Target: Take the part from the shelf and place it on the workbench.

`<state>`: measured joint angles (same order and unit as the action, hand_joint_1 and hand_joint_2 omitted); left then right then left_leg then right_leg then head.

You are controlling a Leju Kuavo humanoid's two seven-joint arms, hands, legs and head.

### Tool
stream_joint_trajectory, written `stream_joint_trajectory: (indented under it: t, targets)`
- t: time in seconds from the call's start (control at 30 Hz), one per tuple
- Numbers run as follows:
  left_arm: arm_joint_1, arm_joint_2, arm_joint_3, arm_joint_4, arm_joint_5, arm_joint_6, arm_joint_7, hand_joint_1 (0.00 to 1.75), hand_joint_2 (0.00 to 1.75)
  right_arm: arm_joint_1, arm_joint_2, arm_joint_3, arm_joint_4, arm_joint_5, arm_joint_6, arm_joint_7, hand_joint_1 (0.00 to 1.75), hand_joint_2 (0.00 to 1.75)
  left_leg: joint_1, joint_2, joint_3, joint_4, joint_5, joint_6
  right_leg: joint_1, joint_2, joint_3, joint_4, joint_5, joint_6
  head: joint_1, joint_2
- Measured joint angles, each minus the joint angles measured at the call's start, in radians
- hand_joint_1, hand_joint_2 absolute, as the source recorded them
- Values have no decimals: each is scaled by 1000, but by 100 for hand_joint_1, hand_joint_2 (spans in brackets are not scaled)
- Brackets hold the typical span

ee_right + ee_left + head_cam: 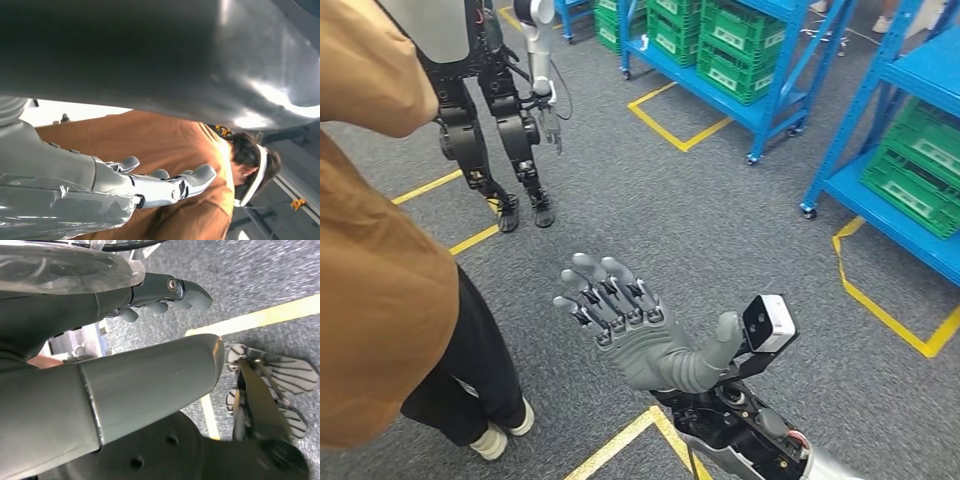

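Note:
My right hand [622, 322] is raised in front of me over the grey carpet, palm up, fingers spread, holding nothing. The right wrist view shows the same hand [158, 186] with its fingers stretched out toward a person in an orange top [158, 140]. My left hand [166, 292] hangs by my side above the floor, fingers fairly straight and empty. Blue shelves [765, 110] holding green crates [731, 40] stand at the far side, and more green crates [916, 170] sit on a shelf at the right. I cannot make out a single part in the crates.
A person in an orange top and black trousers [380, 280] stands close on my left. Another humanoid robot [501, 110] stands ahead on the left. Yellow tape lines [682, 135] mark the carpet near the shelves and by my feet [622, 445].

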<state>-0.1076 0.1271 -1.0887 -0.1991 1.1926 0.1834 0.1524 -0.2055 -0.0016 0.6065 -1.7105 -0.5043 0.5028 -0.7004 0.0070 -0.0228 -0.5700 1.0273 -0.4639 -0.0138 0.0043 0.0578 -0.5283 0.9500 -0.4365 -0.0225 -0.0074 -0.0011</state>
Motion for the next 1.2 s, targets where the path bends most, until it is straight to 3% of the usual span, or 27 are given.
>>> stream_joint_trajectory:
  t: [0.07, 0.13, 0.2, 0.23, 0.33, 0.37, 0.4, 0.43, 0.5, 0.53, 0.6, 0.67, 0.7, 0.77, 0.83, 0.87, 0.9, 0.93, 1.03, 1.1, 1.17, 1.2]
  targets:
    - [-2, 1, 0, 0, 0, 0, 0, 0, 0, 0, 0, 0, 0, 0, 0, 0, 0, 0, -2, -19, 38, -85, 25, 5, 1, 13, -3, 1, 1, 6, -2, 0]
    - [-3, 0, 0, 0, 0, 0, 0, 0, 0, 0, 0, 0, 0, 0, 0, 0, 0, 0, -4, -9, 42, -95, 26, 9, -1, 24, -9, 0, 2, 17, -1, 0]
    - [-3, -1, 0, 0, 0, 0, 0, 0, 0, 0, 0, 0, 0, 0, 0, 0, 0, 0, 0, 8, 46, -104, 31, 18, -1, 9, -22, 23, -15, 27, 4, 0]
    - [-3, -1, 0, 0, 0, 0, 0, 0, 0, -1, 0, 0, 0, 0, 0, 0, 0, 0, 2, 17, 48, -109, 32, 23, -1, -7, -40, 61, -40, 32, 10, 0]
    - [-2, 0, 0, 0, 0, 0, 0, 0, 0, 0, -1, -1, 0, 0, 0, 0, 0, 0, 1, 42, 50, -110, 31, 30, -10, -42, -127, 259, -136, 49, 25, 0]
    - [-2, 0, 0, 0, 0, 0, 0, 0, 0, 1, -1, -1, 0, 0, 0, 0, 0, 0, 1, 50, 50, -110, 30, 30, -14, -45, -145, 299, -145, 54, 27, 0]
    - [-1, -1, 0, 0, 0, 0, 0, 0, 0, 1, -1, -1, 0, 0, 0, 0, 0, 0, 1, 57, 52, -110, 28, 29, -17, -47, -144, 299, -133, 57, 30, 0]
    - [-1, -1, 0, 0, 0, -1, 0, 0, 0, 2, -1, -1, 0, 0, 0, 0, 0, 0, 2, 64, 55, -110, 26, 26, -21, -52, -123, 258, -104, 60, 34, 0]
    - [-1, -3, 0, 0, -1, -5, 1, 0, 0, 1, -1, -1, 0, 2, 0, 0, 0, 0, 3, 75, 64, -107, 19, 18, -22, -75, -50, 116, -37, 62, 41, 0]
    - [-1, -3, 0, 0, -2, -8, 3, 0, 0, 1, -1, -1, 0, 2, 0, 0, 0, 0, 2, 80, 65, -104, 15, 12, -20, -87, -20, 57, -20, 59, 45, 0]
    - [-2, -2, 0, 0, -1, -13, 7, 0, 0, 2, -1, -1, 0, 3, -1, 0, 0, 0, -2, 92, 64, -98, 12, 2, -13, -96, 1, 14, -17, 48, 45, 0]
    - [-3, -3, 0, 0, 1, -14, 11, 0, 0, 3, -1, -2, -1, 2, -1, 0, 0, 0, 0, 104, 62, -93, 9, -9, -11, -81, 0, 12, -14, 34, 40, 0]
    - [-4, -3, 0, 0, 2, -14, 13, 0, 0, 2, -1, -2, -1, 2, -1, 0, 0, 0, 1, 97, 57, -81, -2, -13, -12, -73, 0, 10, -11, 28, 38, 0]
    - [-5, -5, 0, 0, 4, -14, 14, 0, 0, 0, -1, -2, -2, 1, 0, 0, 0, 0, 5, 63, 16, 8, -54, -20, -14, -61, 0, 4, -6, 16, 27, 0]
    - [-4, -8, 0, 0, 5, -14, 14, 0, 0, 0, -1, -2, -2, 0, 0, 0, 0, 0, 5, 36, -61, 155, -115, -21, -12, -47, -4, 4, -3, 9, 14, 0]
    - [-3, -9, 0, 0, 5, -14, 14, 0, 0, 1, -1, -2, -2, -1, 0, 0, 0, 0, 5, 32, -91, 207, -126, -21, -10, -39, -6, 4, -3, 8, 10, 0]
    - [-1, -10, 0, 0, 5, -14, 15, 0, 0, 1, -1, -2, -2, -1, 0, 0, 0, 0, 5, 30, -104, 222, -118, -18, -9, -29, -6, 4, -2, 7, 7, 0]
    - [-1, -10, 0, 0, 6, -14, 15, 0, 0, 1, -1, -2, -2, -1, 0, 0, 0, 0, 4, 29, -94, 194, -90, -15, -8, -19, -6, 4, -2, 6, 5, 0]
    - [-1, -9, 0, 0, 7, -13, 15, 0, 0, 0, -1, -3, -2, -1, 3, 0, 0, 0, 3, -4, 0, -15, 10, 0, -5, 6, -5, 6, -1, 9, -2, 0]
    - [-3, -8, 0, 0, 8, -13, 15, 0, 0, 0, -1, -2, -2, -1, 5, 0, 0, 0, 0, -20, 30, -80, 26, 5, -4, 18, -9, 8, -1, 15, -3, 0]
    - [-5, -10, 0, 0, 9, -13, 15, 0, 0, 0, -1, -2, -2, -1, 6, 0, 0, 0, 0, -7, 32, -89, 28, 11, -5, 26, -15, 8, -1, 25, 0, 0]
    - [-5, -11, 0, 0, 9, -13, 14, 0, 0, 0, -1, -2, -2, -1, 6, 0, 0, 0, 2, 1, 34, -93, 31, 16, -5, 18, -21, 17, -8, 30, 2, 0]
